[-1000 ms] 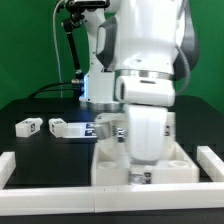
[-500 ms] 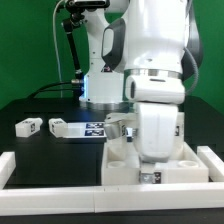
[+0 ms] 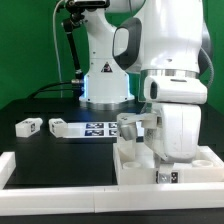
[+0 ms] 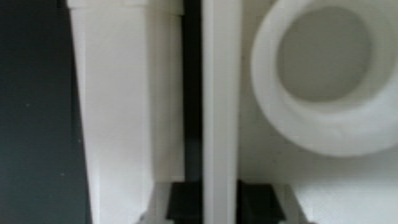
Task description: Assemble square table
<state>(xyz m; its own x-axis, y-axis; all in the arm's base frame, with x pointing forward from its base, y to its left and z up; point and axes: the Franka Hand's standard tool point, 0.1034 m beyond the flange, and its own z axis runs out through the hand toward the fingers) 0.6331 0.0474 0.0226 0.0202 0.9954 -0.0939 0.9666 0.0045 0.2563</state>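
Arm (image 3: 175, 95) vertical, fingers (image 4: 169, 208) pinching square tray wall.

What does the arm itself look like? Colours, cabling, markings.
Arm: bulky rounded white shells, dark grey bands at joints, white boxy wrist block. Pincer: dark fingers. Blue glow at the base; black cable beside it. No markings legible.
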